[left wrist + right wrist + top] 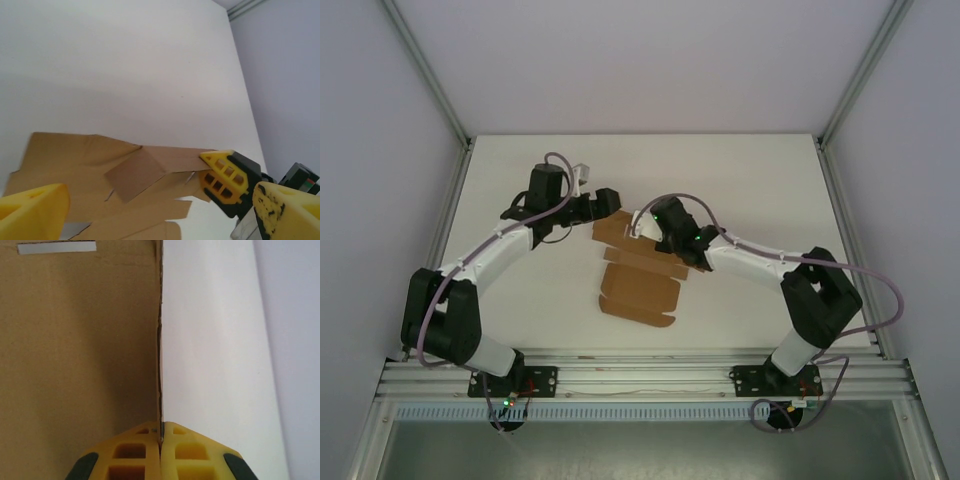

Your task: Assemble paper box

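The paper box (640, 290) is a flat brown die-cut sheet lying mid-table, its far flaps lifted. My right gripper (642, 228) is shut on the far right flap. In the right wrist view that flap (75, 340) stands edge-on, pinched between the yellow fingertips of the right gripper (161, 426). My left gripper (608, 203) hovers at the sheet's far left corner, open. In the left wrist view its yellow fingers (30, 210) stand wide apart, the left gripper (160, 192) over the folded flaps of the paper box (75, 155). The right gripper (206, 169) shows there clamping the raised flap.
The white table (520, 180) is bounded by grey walls and aluminium posts (430, 75) at left and right. A metal rail (640, 375) carrying both arm bases runs along the near edge. Bare table surface lies behind the sheet and on both sides of it.
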Available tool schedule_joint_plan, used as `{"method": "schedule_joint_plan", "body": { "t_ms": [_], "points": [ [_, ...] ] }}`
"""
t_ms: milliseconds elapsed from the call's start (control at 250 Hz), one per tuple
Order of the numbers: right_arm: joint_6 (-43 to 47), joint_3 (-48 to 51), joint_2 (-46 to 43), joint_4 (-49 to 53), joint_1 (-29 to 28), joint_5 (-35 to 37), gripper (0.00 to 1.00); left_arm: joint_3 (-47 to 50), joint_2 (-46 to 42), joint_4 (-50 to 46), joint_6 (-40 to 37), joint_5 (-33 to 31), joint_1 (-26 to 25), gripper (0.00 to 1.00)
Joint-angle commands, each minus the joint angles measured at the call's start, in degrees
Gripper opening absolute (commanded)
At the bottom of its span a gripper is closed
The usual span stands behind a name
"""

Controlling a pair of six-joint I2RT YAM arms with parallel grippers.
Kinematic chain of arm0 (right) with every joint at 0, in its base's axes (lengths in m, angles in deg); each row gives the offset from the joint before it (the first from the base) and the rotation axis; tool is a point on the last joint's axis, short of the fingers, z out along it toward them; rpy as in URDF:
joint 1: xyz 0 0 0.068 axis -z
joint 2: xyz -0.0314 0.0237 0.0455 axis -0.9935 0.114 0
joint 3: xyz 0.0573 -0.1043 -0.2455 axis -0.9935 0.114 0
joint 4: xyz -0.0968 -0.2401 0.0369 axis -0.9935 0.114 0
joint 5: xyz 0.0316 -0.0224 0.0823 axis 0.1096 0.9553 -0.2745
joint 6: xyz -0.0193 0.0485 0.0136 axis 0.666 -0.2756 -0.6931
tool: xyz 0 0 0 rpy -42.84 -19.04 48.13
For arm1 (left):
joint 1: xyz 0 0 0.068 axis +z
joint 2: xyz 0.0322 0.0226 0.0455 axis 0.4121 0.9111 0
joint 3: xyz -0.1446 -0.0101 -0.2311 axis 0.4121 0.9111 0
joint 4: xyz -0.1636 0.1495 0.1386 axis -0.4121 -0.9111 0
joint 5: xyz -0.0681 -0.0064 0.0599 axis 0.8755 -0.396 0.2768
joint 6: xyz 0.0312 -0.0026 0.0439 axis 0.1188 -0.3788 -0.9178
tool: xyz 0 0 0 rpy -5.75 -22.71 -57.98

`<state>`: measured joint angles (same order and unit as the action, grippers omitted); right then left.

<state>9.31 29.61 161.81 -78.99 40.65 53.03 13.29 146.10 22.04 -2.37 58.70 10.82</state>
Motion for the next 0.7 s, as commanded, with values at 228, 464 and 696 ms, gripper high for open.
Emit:
{"method": "schedule_joint_plan", "body": {
  "t_ms": [228, 464, 696],
  "points": [
    [0.75, 3.01, -3.76, -5.69, -0.75, 2.87, 0.0, -3.16, 4.87, 4.05, 3.24, 7.2, -1.86, 0.75],
    [-0.41, 4.52, -5.16, -7.5, -0.69, 0.4, 0.0, -3.28, 7.26, 5.06, 4.85, 7.36, -2.86, 0.7],
    [-0.51, 4.34, -3.38, -8.36, -1.29, 0.21, 0.0, -3.88, 9.49, 9.32, 7.7, 10.21, -3.73, 0.64]
  ]
}}
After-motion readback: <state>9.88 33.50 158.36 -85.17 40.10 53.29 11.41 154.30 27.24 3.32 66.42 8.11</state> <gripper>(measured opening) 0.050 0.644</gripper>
